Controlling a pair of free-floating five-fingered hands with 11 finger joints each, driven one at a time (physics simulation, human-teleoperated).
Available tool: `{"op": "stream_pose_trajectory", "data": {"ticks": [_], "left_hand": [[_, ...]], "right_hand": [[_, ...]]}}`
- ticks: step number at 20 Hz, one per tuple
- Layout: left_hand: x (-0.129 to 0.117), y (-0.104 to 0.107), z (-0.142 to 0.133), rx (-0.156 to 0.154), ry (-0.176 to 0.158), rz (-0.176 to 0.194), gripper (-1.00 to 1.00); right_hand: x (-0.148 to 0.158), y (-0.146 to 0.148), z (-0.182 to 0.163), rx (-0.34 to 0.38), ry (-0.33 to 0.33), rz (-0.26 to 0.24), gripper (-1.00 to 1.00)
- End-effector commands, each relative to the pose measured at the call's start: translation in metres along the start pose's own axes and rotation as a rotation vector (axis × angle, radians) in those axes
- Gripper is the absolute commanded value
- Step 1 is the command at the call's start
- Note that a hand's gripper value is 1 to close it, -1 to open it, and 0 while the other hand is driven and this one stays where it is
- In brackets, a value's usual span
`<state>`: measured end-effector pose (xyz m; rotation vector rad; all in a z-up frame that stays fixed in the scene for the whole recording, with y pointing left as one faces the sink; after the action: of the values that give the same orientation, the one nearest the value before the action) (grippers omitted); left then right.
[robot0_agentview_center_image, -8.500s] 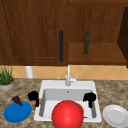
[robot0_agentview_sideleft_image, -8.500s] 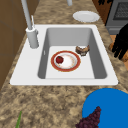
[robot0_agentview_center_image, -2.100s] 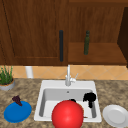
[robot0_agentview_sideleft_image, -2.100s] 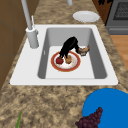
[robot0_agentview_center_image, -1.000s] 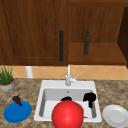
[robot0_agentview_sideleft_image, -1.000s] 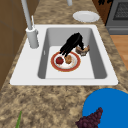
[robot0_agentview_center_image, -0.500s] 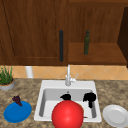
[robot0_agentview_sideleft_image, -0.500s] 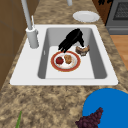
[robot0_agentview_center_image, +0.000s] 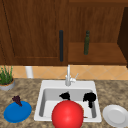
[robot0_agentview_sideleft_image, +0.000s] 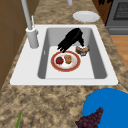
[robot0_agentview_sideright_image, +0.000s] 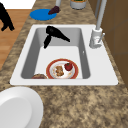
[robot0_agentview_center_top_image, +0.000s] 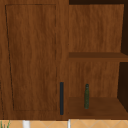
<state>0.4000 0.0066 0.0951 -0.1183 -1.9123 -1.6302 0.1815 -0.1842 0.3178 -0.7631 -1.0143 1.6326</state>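
Observation:
My left hand (robot0_agentview_center_image: 65, 95) hangs open inside the sink (robot0_agentview_sideleft_image: 25, 65), just above the far rim of a red-rimmed plate (robot0_agentview_sideleft_image: 53, 62). In the left side view this hand (robot0_agentview_sideleft_image: 72, 38) slants down with straight fingers and holds nothing. The plate carries a red fruit (robot0_agentview_sideleft_image: 59, 60) and a brown piece of food (robot0_agentview_sideleft_image: 68, 59). A brown round pastry (robot0_agentview_sideleft_image: 82, 49) lies beside the plate, close under the hand. My right hand (robot0_agentview_center_image: 89, 97) floats open further right; in the right side view it (robot0_agentview_sideright_image: 5, 17) hangs in front of the counter.
A large red ball (robot0_agentview_center_image: 67, 114) hides the sink's front part. A blue plate (robot0_agentview_center_image: 17, 111) with dark grapes (robot0_agentview_center_image: 17, 100) lies left, a white plate (robot0_agentview_center_image: 115, 115) right. The faucet (robot0_agentview_center_image: 68, 76) stands behind the sink. A green bottle (robot0_agentview_center_image: 86, 42) stands on the open shelf.
The left hand came into the sink, lay over the plate two seconds ago, and has since lifted off it with nothing in it. The right hand has not moved.

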Motion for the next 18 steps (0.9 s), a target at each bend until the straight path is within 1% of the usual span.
{"op": "stream_pose_trajectory", "data": {"ticks": [1,8,10,13,15,16,18], "left_hand": [[0.001,0.010,0.003,-0.051,-0.115,-0.027,-1.00],[0.004,0.028,0.008,-0.047,-0.154,-0.028,-1.00],[0.006,0.032,0.013,-0.045,-0.153,-0.025,-1.00],[0.014,0.041,0.016,-0.057,-0.167,-0.049,-1.00],[0.017,0.046,0.018,-0.057,-0.172,-0.050,-1.00],[0.020,0.049,0.020,-0.057,-0.170,-0.053,-1.00],[0.025,0.054,0.030,-0.046,-0.145,-0.055,-1.00]], "right_hand": [[0.000,0.000,0.000,0.000,0.000,0.000,0.00],[0.000,0.000,0.000,0.000,0.000,0.000,0.00],[0.000,0.000,0.000,0.000,0.000,0.000,0.00],[0.000,0.000,0.000,0.000,0.000,0.000,0.00],[0.000,0.000,0.000,0.000,0.000,0.000,0.00],[0.000,0.000,0.000,0.000,0.000,0.000,0.00],[0.000,0.000,0.000,0.000,0.000,0.000,0.00]]}}
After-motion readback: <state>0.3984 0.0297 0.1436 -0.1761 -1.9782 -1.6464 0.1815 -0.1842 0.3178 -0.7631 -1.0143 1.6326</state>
